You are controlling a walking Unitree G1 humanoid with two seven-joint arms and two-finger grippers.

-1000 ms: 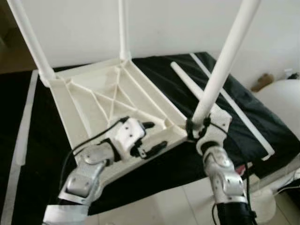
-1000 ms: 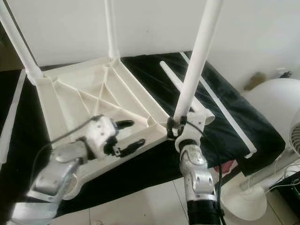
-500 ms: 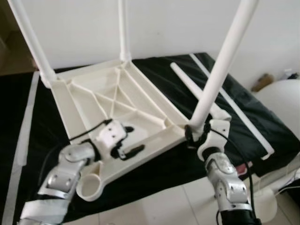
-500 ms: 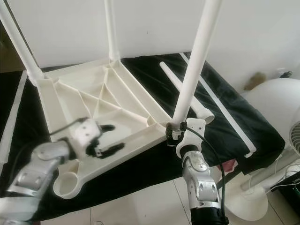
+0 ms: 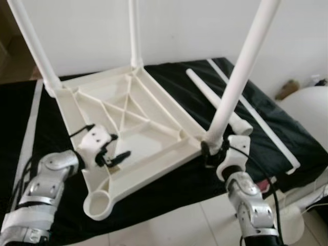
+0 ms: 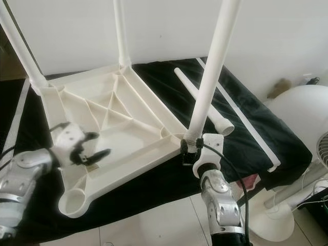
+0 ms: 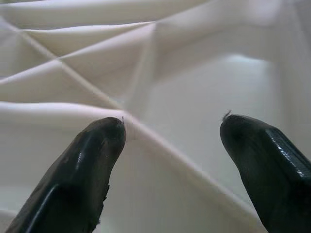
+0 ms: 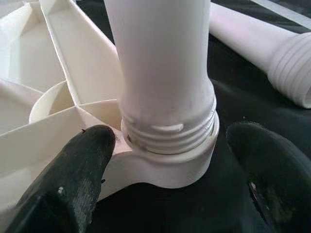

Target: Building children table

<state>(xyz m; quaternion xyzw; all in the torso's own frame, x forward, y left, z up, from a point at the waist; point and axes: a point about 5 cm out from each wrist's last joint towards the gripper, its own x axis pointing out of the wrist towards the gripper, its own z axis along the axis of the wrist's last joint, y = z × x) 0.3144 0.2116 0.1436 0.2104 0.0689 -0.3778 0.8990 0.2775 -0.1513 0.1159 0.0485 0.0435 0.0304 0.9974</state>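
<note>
The white plastic table top (image 5: 154, 123) lies upside down on a black cloth. Two legs (image 5: 33, 46) (image 5: 134, 31) stand in its far corners. A third leg (image 5: 241, 72) stands in the near right corner, its threaded base (image 8: 165, 97) seated in the socket. My right gripper (image 5: 212, 152) is open, its fingers (image 8: 73, 179) either side of that base and apart from it. Over the near left rim my left gripper (image 5: 115, 154) is open above the ribs (image 7: 146, 82). The near left socket (image 5: 100, 205) holds nothing. A loose leg (image 5: 210, 97) lies on the cloth.
A long white strip (image 5: 256, 115) lies on the cloth to the right of the loose leg. A white rounded object (image 5: 310, 113) and a fan base (image 6: 271, 220) stand on the tiled floor at right. A wall is close behind the table.
My left gripper has slid left along the near rim, uncovering the near left socket. My right gripper has dropped slightly at the third leg's base.
</note>
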